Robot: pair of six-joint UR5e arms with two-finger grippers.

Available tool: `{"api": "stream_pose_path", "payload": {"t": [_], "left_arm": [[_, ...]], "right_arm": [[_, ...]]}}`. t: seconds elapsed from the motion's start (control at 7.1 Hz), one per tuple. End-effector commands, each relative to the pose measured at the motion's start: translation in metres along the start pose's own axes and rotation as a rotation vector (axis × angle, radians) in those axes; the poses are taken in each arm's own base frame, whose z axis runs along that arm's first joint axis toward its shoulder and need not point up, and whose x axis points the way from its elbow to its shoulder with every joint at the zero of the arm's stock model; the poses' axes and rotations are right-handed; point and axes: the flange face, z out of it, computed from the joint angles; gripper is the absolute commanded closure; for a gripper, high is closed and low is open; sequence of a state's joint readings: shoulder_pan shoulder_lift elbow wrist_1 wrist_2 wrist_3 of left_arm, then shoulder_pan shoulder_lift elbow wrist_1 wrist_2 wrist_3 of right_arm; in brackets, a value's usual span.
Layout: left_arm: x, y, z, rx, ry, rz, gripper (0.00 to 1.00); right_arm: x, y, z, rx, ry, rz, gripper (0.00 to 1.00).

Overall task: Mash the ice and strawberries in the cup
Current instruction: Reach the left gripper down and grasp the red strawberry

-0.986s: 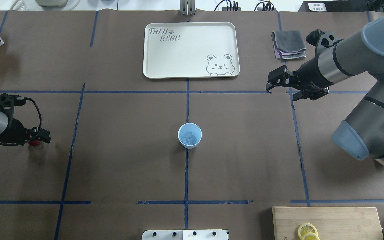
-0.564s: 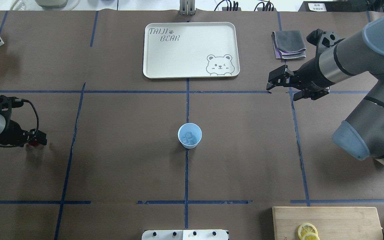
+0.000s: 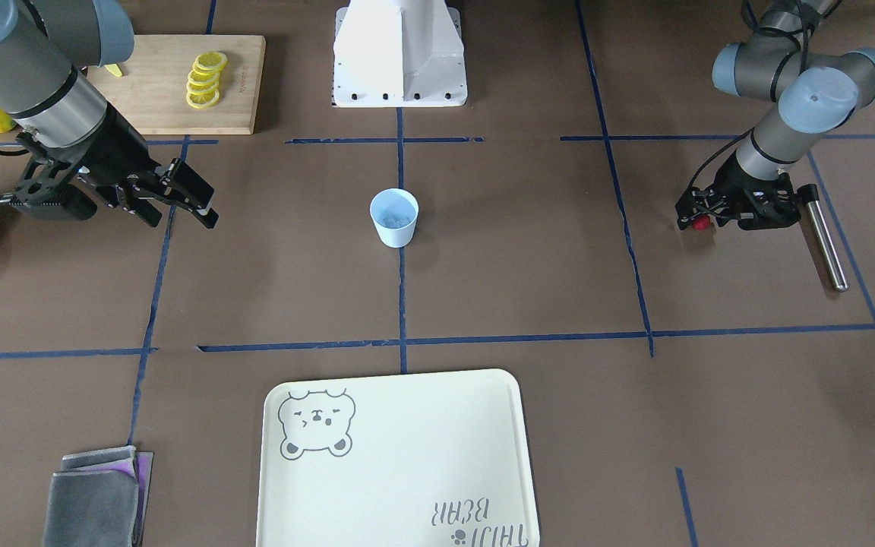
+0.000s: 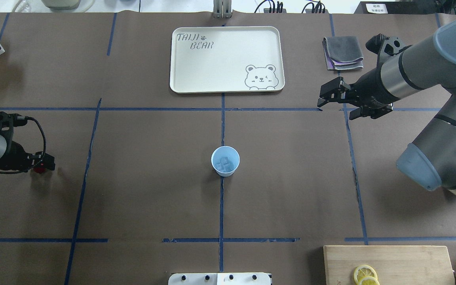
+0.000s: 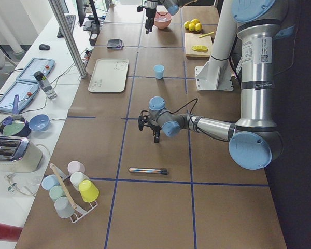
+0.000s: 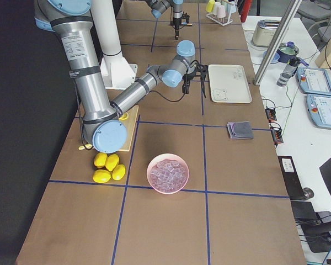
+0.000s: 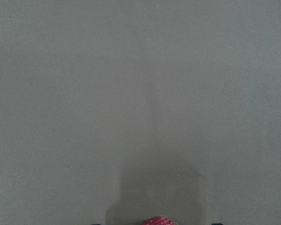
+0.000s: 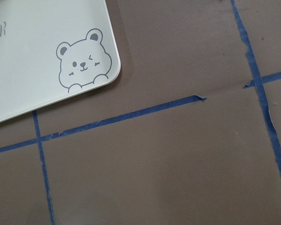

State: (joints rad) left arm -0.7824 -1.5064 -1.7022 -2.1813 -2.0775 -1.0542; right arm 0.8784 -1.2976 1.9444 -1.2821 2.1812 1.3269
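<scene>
Your left fingers are just starting to close around the strawberry, way out at 9 o'clock from the cup going by the overhead view. The cup's standing upright in the middle of the desk, right on the blue tape line, with the ice chunks sitting inside it. Your right fingers are spread wide, gripping nothing, hovering around 2 o'clock from the cup, near the folded grey cloth. The bear tray is at 12 o'clock.

The ice lies in the cup, between tray and robot base.
</scene>
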Motion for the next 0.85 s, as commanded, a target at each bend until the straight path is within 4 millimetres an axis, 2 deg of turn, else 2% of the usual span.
{"api": "stream_pose_path", "payload": {"t": [0.0,0.14,0.28,0.42,0.7], "left_arm": [[0.006,0.001,-0.006,0.006,0.012,0.007,1.0],[0.016,0.002,-0.018,0.018,0.035,0.014,1.0],[0.038,0.003,-0.038,0.034,0.08,0.031,1.0],[0.083,0.005,-0.069,0.056,0.162,-0.004,1.0],[0.21,-0.013,-0.12,0.053,0.372,-0.09,1.0]], "right_arm": [[0.0,0.0,0.0,0.0,0.0,0.0,0.0],[0.001,0.0,0.0,0.0,0.001,0.001,0.0],[0.002,-0.003,-0.004,0.007,-0.001,0.004,0.0],[0.008,-0.012,-0.01,0.018,0.001,0.019,0.0],[0.032,-0.026,-0.019,0.043,0.022,0.02,0.0]]}}
